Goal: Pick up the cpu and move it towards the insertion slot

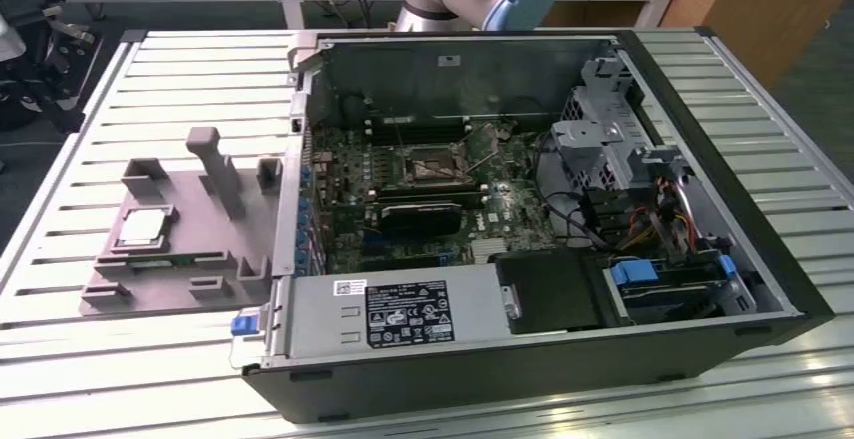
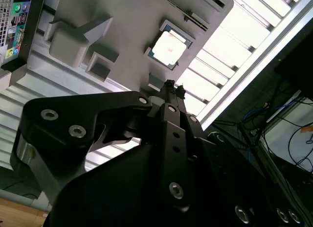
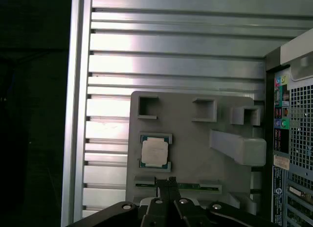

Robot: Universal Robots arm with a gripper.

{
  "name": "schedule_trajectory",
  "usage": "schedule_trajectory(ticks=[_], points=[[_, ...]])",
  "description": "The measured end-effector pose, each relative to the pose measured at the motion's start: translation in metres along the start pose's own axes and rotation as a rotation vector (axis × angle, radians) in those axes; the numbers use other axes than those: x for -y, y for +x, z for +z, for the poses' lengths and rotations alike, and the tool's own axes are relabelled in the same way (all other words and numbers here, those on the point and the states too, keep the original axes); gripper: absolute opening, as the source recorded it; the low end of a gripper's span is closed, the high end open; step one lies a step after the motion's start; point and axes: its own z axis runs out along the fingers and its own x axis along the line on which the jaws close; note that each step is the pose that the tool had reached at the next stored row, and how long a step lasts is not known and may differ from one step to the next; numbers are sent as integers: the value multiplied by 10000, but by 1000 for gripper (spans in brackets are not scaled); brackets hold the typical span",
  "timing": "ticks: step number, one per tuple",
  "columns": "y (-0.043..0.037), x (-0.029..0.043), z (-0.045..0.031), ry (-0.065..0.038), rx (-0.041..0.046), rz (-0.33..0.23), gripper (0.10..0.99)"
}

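— Where is the cpu [image 1: 144, 226] sitting?

— It is lying flat in a square pocket of the grey holder [image 1: 200, 229], on the slatted bench [image 1: 160, 69], at the exterior view's left of the open computer case [image 1: 601, 369]. Nothing is touching it.

— And the tool [image 3: 168, 180]?

— In both wrist views it is hanging over the holder's edge, near the chip but apart from it, and in the first it is covering part of the green memory stick [image 3: 188, 186]. Its tips are pressing together, narrow, and carrying nothing.

— Which step are we looking at?

— I am judging it as the approach to the pick. The lift is not yet done, and the insertion slot [image 1: 430, 166] is sitting inside the case, well apart from the chip.

— What is a grasp asking for from here?

— As I am reading it: fingers spreading wider than the chip, the tool centring over it, and a level descent so the pads are meeting opposite edges rather than the pocket walls.
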Motion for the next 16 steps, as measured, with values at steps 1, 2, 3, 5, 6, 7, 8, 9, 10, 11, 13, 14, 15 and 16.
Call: schedule_trajectory(ticks=[1,2,3,5,6,7,8,9,10,11,13,14,15,16], points=[[0,0,0,-1,1,0,102],[-1,0,0,0,0,1,102],[-1,0,4,0,0,4,102],[-1,1,25,-1,0,8,102],[-1,2,40,0,0,10,102],[-1,3,58,0,0,11,102],[-1,3,76,0,0,11,102],[-1,4,94,-1,4,11,102],[-1,5,112,-1,7,11,102],[-1,6,129,-1,11,10,102],[1,7,166,-1,18,10,102],[2,8,184,-1,20,11,102],[2,9,203,-1,22,10,102],[2,9,221,0,22,10,102]])
